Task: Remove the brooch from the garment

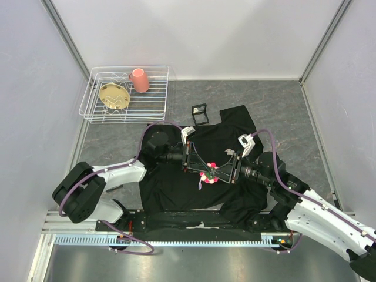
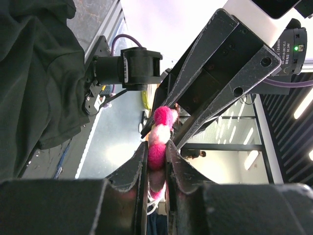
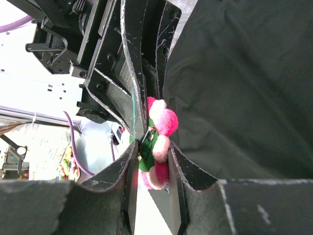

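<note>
The black garment point(image 1: 235, 126) lies spread on the grey table, and both grippers meet over its middle. The brooch point(image 1: 208, 176) is a cluster of pink and white pom-poms with green felt leaves. My left gripper point(image 1: 204, 170) comes in from the left and is shut on the brooch's pink pom-poms point(image 2: 157, 147). My right gripper point(image 1: 217, 174) comes in from the right and is part open around the brooch's other side point(image 3: 161, 147), finger against finger with the left one. The cloth point(image 3: 244, 88) lies well below the brooch. The pin is no longer in the cloth.
A white wire rack point(image 1: 94, 114) stands at the back left, holding a pink cup point(image 1: 140, 80) and a yellowish dish point(image 1: 114, 95). A small black frame point(image 1: 200, 113) lies just beyond the garment's collar. Grey walls close in both sides.
</note>
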Robot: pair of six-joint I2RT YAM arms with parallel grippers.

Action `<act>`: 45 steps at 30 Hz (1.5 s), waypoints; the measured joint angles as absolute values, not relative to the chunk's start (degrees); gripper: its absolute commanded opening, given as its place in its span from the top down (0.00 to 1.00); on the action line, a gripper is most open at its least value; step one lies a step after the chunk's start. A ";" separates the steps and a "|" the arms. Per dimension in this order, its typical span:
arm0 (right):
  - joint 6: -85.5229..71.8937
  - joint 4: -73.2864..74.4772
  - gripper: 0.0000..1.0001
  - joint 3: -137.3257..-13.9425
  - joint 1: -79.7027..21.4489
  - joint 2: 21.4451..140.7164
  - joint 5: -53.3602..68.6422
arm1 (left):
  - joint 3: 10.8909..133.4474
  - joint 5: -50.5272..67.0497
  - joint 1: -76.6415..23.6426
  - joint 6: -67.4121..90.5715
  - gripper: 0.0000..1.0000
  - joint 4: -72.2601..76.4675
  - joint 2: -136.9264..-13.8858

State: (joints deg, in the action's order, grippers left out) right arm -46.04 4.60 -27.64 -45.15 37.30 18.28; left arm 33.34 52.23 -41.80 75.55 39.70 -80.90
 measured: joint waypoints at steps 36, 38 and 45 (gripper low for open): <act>-48.93 0.75 0.43 -26.59 -46.13 39.55 16.80 | 34.24 46.87 -43.22 71.94 0.98 32.32 -78.46; -48.90 0.58 0.35 -26.59 -46.52 39.05 16.93 | 34.48 46.83 -43.94 71.61 0.98 32.32 -78.46; -47.09 4.97 0.15 -28.25 -47.16 34.15 15.88 | 37.78 46.85 -44.84 62.81 0.98 27.14 -78.22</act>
State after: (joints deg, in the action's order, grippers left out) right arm -47.09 4.97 -28.25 -47.16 34.15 15.88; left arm 37.78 46.85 -44.84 62.81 27.14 -78.22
